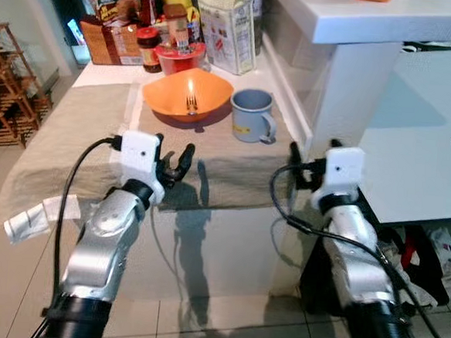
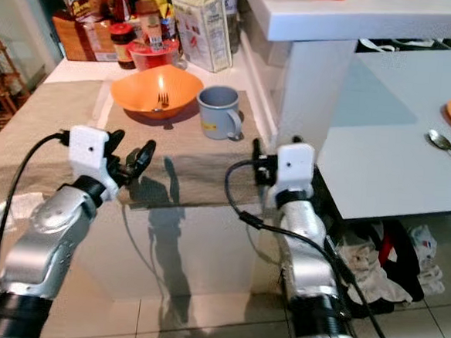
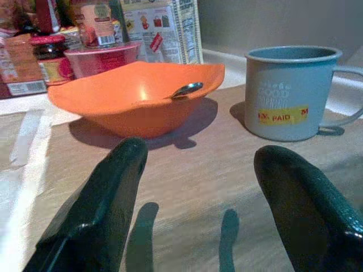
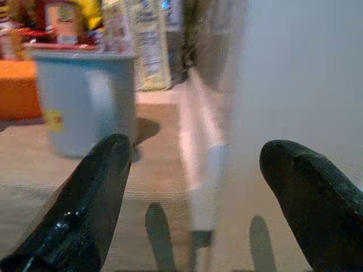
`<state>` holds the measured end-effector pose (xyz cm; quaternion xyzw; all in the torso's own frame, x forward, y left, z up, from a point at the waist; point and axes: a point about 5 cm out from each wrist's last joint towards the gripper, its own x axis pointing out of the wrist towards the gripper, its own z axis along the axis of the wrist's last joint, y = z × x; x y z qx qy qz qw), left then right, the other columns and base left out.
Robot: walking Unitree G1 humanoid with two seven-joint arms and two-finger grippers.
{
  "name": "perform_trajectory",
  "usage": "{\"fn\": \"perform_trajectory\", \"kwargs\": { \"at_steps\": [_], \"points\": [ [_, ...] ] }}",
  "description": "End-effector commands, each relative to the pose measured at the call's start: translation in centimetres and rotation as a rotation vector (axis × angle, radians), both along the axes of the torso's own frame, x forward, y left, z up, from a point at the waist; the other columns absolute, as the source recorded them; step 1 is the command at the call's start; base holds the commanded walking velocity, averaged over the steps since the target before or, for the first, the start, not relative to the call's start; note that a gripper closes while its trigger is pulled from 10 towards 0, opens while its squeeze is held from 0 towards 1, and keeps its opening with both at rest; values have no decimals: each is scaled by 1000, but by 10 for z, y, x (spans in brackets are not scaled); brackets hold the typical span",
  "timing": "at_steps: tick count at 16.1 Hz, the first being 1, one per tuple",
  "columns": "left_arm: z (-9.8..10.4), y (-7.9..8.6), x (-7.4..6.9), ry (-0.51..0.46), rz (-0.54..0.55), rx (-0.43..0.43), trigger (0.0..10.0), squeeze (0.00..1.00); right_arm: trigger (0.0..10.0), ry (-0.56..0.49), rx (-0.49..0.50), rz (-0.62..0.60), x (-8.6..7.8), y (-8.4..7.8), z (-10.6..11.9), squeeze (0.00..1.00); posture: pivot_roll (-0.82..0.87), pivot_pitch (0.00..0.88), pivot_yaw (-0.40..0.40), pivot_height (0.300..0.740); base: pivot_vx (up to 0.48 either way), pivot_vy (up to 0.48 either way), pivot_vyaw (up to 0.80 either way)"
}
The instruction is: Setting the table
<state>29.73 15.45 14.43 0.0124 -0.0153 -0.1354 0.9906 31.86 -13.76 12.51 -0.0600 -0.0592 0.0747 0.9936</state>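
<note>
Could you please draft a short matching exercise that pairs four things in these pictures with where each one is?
Things:
1. fork
2. grey mug
3. spoon
4. left gripper

Places:
A. on the white table, at the robot's right
B. inside the orange bowl
C. open, hovering over the cloth short of the bowl
D. on the cloth, just right of the bowl

Pairs: 1-B, 2-D, 3-A, 4-C
</note>
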Motion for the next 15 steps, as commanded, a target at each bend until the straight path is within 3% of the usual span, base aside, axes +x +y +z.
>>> {"fn": "perform_trajectory", "kwargs": {
  "at_steps": [1, 5, 15],
  "points": [
    [3, 6, -3, -2, 5, 13, 10000, 0, 10000, -7, 15, 48, 4, 11, 3, 0, -45, 0, 108, 740, 0, 0, 0],
    [4, 13, -11, 11, 29, 21, 10000, 0, 10000, -8, 35, 79, 7, 23, 8, 0, -28, 0, 100, 740, 0, 0, 0],
    [7, 9, -14, 27, 15, 21, 10000, 0, 10000, 7, 18, 40, 29, 25, 5, 0, 1, 12, 116, 740, 0, 0, 0]
  ]
}}
